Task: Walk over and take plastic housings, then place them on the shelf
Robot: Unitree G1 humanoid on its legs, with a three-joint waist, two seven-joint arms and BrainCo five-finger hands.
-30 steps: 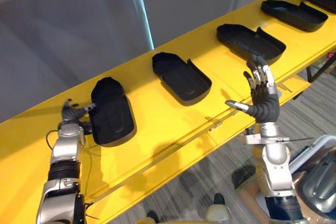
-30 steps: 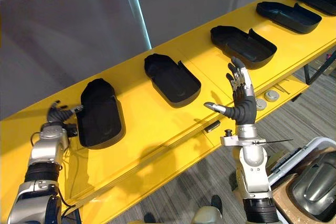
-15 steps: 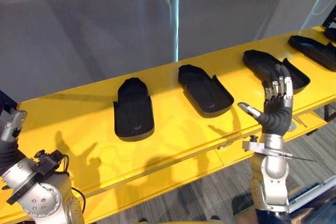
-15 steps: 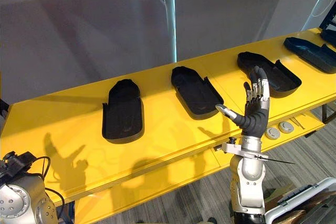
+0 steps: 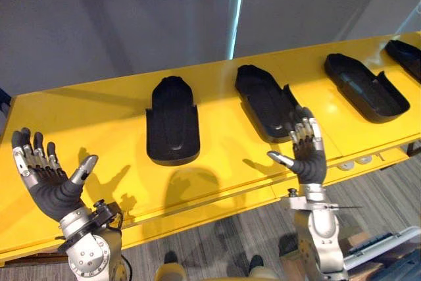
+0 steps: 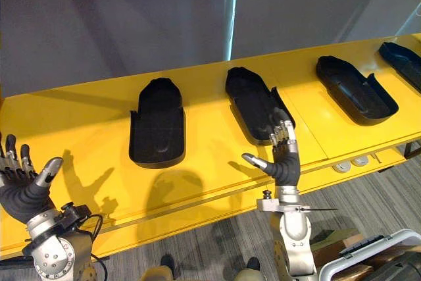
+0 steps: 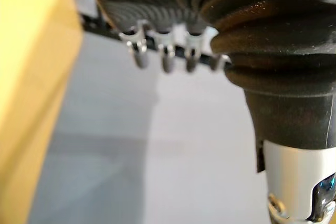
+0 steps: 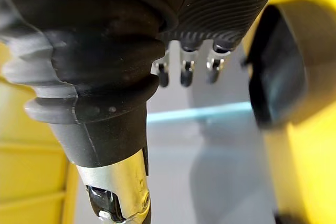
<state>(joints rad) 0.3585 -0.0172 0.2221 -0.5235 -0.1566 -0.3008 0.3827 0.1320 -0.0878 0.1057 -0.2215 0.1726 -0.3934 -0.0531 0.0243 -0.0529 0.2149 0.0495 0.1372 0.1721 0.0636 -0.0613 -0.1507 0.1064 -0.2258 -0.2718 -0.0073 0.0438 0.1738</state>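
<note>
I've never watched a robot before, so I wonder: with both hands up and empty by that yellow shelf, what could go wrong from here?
The open right hand is raised close in front of a black housing; a forward swing might knock it askew on the yellow shelf. The open left hand is raised by the shelf's near edge, so a turn or step could bump it there.
</note>
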